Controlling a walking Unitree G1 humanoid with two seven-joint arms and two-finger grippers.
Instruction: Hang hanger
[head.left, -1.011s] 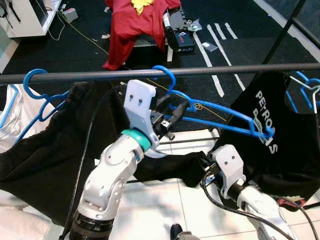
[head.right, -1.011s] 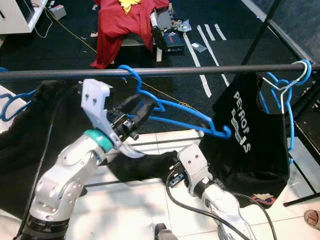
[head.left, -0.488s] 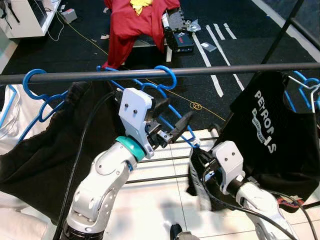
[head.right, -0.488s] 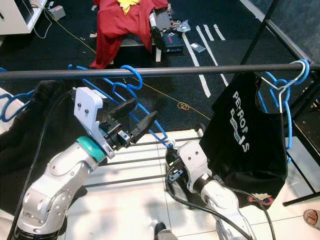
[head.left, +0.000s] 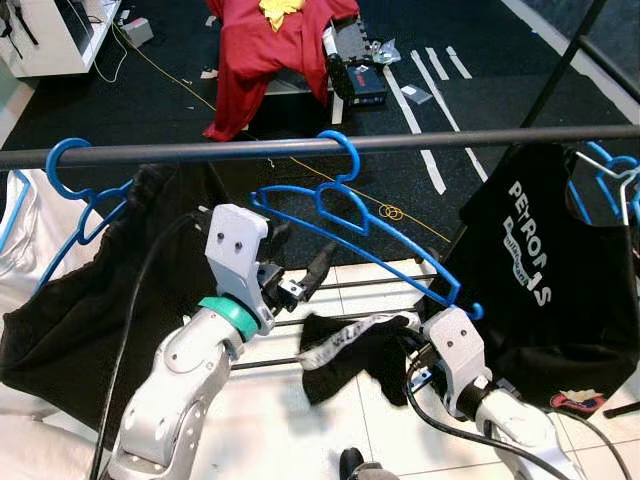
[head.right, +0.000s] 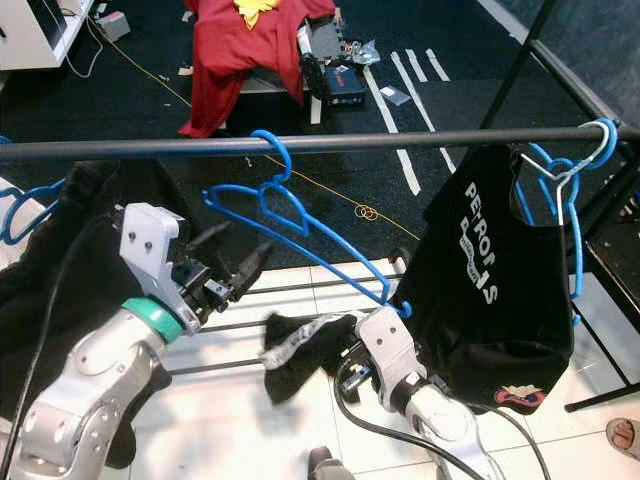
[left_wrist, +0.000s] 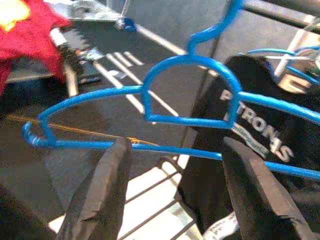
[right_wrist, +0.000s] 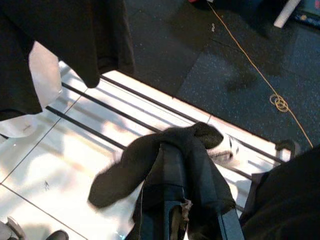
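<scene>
I see the blue hanger (head.left: 365, 235) hooked over the dark rail (head.left: 420, 141), bare and tilted, between the black garment (head.left: 90, 300) on my left and the black printed shirt (head.left: 545, 270) on my right. My left gripper (left_wrist: 172, 185) sits just below it, fingers spread wide with nothing between them. My right gripper (right_wrist: 182, 200) is low, pinching a black cloth (head.left: 350, 350) above the white floor (head.left: 320, 420).
</scene>
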